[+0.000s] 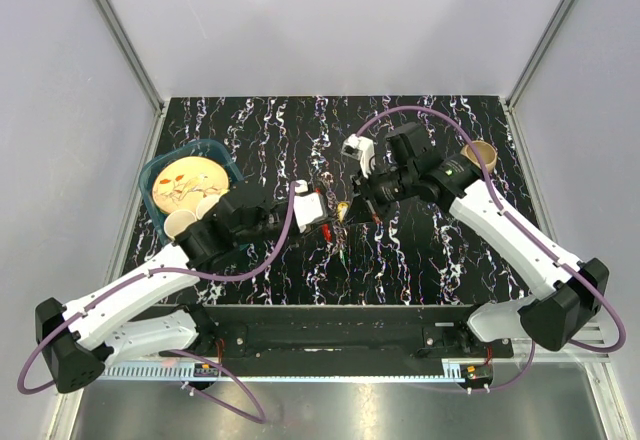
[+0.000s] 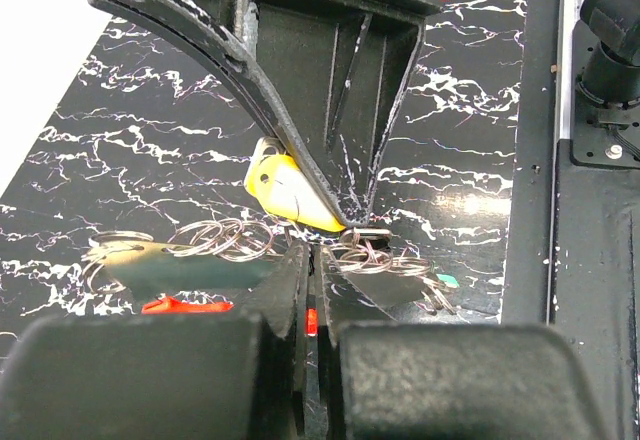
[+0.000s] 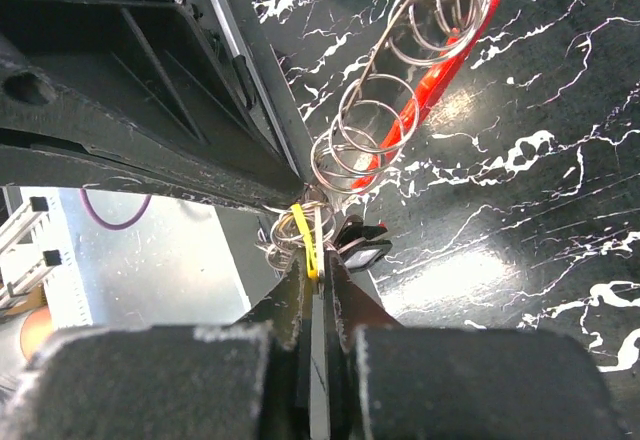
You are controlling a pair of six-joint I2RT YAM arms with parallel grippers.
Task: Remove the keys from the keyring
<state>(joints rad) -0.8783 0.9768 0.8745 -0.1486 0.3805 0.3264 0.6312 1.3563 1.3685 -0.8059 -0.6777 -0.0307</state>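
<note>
yellow-headed key, pinched in right end effector

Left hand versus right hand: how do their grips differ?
The right hand pinches the yellow-headed key; the left hand is shut on the keyring, red showing between its fingers. The right hand reaches in from the right, the left hand from the left. Both are shut, tips nearly meeting.
</note>
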